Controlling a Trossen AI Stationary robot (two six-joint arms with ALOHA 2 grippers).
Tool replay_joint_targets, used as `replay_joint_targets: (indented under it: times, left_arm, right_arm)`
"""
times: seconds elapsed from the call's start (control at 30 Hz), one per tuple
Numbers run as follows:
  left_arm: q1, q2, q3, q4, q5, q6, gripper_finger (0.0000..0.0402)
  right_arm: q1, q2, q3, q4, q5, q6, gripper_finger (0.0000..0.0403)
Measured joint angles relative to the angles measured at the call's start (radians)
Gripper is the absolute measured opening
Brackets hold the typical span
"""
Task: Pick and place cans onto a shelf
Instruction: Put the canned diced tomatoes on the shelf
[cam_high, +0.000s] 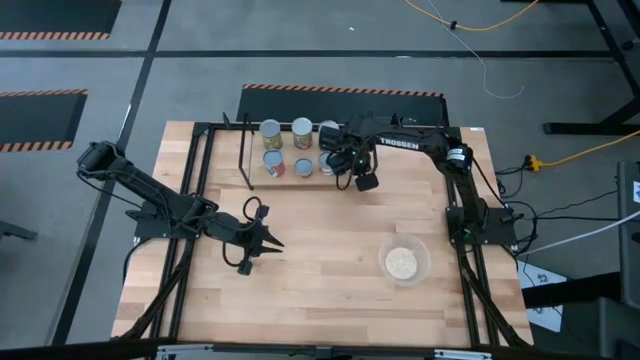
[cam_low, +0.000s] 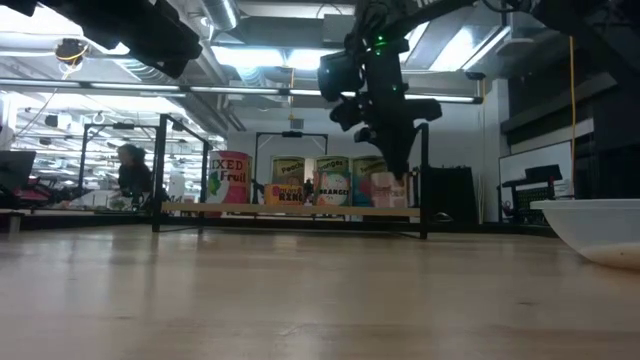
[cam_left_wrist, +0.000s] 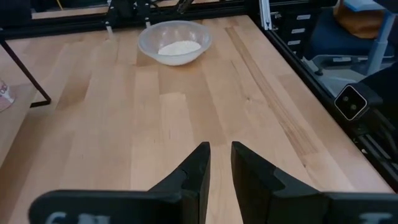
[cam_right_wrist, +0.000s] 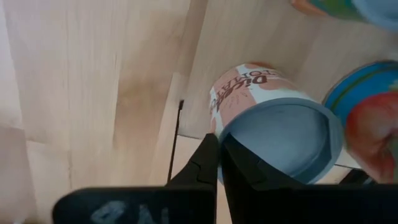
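My right gripper (cam_right_wrist: 219, 163) pinches the rim of the tomato can (cam_right_wrist: 273, 124) at the shelf (cam_high: 247, 155) end slot; I seat it flat before releasing. Left gripper (cam_left_wrist: 220, 168) idles over the table, fingers slightly apart.

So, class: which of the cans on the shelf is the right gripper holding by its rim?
The pink-labelled tomato can at the shelf's right-hand end. The right gripper's fingers pinch its rim; the other cans stand untouched beside it.

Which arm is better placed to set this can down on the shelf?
Right. The right gripper already pinches the rim of a can at the shelf; the left gripper hangs empty over mid-table.
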Motion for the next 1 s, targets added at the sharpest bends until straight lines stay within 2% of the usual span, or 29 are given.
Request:
replay_joint_targets:
  times: [0.6,1.0]
  left_arm:
    - [0.000,0.000,0.000,0.000,0.000,0.000,0.0059]
    - [0.000,0.000,0.000,0.000,0.000,0.007,0.0059]
  right_arm:
    - [0.000,0.001,-0.002,0.029,0.004,-0.011,0.0012]
    - [0.000,0.002,-0.002,0.051,0.004,-0.180,0.0013]
